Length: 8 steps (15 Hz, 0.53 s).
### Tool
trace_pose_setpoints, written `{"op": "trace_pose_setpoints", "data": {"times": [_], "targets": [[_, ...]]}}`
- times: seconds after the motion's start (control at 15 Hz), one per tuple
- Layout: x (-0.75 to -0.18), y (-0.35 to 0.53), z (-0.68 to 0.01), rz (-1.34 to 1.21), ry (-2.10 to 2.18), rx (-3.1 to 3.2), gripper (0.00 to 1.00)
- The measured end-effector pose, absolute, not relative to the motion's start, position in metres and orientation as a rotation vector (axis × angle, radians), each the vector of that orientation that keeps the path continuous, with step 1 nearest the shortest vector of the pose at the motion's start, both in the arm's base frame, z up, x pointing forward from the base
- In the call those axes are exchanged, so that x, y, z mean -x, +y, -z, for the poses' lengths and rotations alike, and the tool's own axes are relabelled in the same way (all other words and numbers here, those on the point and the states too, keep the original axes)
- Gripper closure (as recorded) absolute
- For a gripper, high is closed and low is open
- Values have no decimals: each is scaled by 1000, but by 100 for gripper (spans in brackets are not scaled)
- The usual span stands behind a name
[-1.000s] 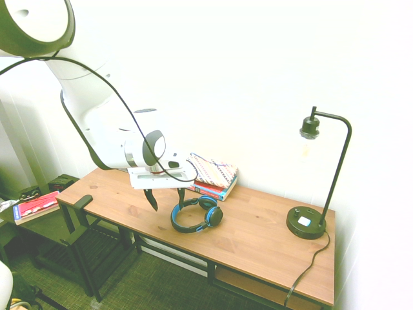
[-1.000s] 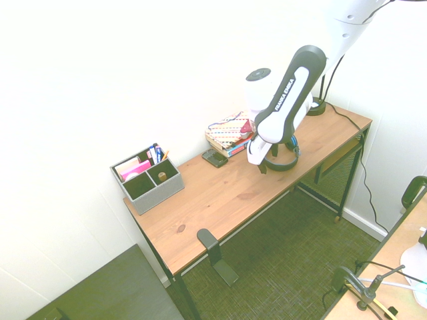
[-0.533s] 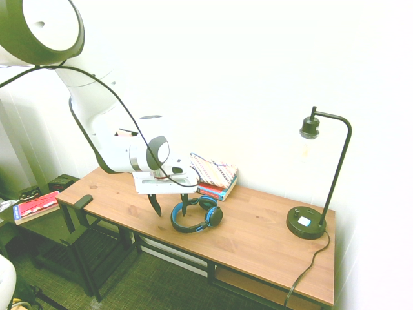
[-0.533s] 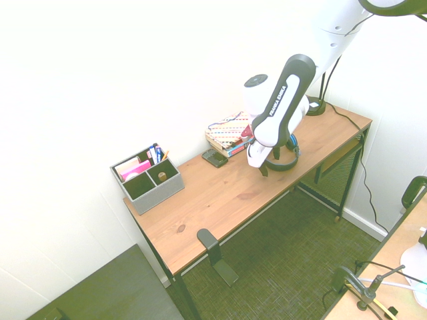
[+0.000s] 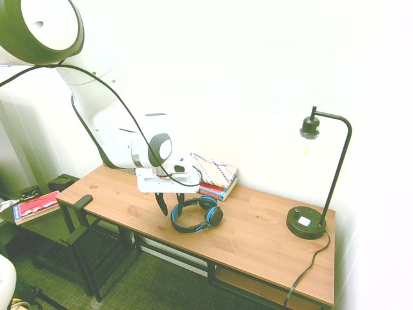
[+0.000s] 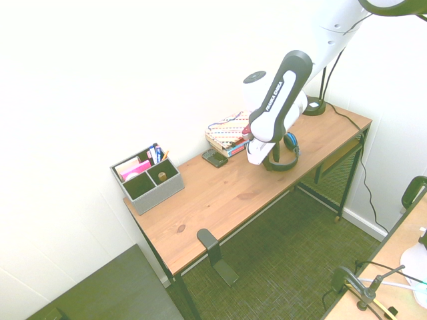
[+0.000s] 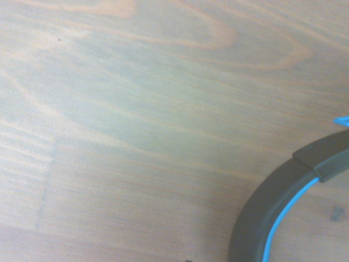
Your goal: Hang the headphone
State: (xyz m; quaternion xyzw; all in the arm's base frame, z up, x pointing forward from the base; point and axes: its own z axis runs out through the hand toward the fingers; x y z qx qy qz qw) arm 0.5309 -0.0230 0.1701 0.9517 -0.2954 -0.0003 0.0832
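Tabletop fills the middle of the first exterior view, with a lamp at right and books at centre against the wall. I see the headphone lying flat at centre, ear cups toward the books, headband arc bulging toward the lower left. I read the gripper as spread apart, poised just over that arc at its left end, not touching it as far as I can tell. The wrist view shows the band curving along the lower right.
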Motion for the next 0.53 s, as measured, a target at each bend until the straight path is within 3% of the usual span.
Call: {"op": "trace_pose_setpoints", "data": {"times": [0.53], "targets": [[-526, -44, -169, 34, -955, -2824, 100]]}}
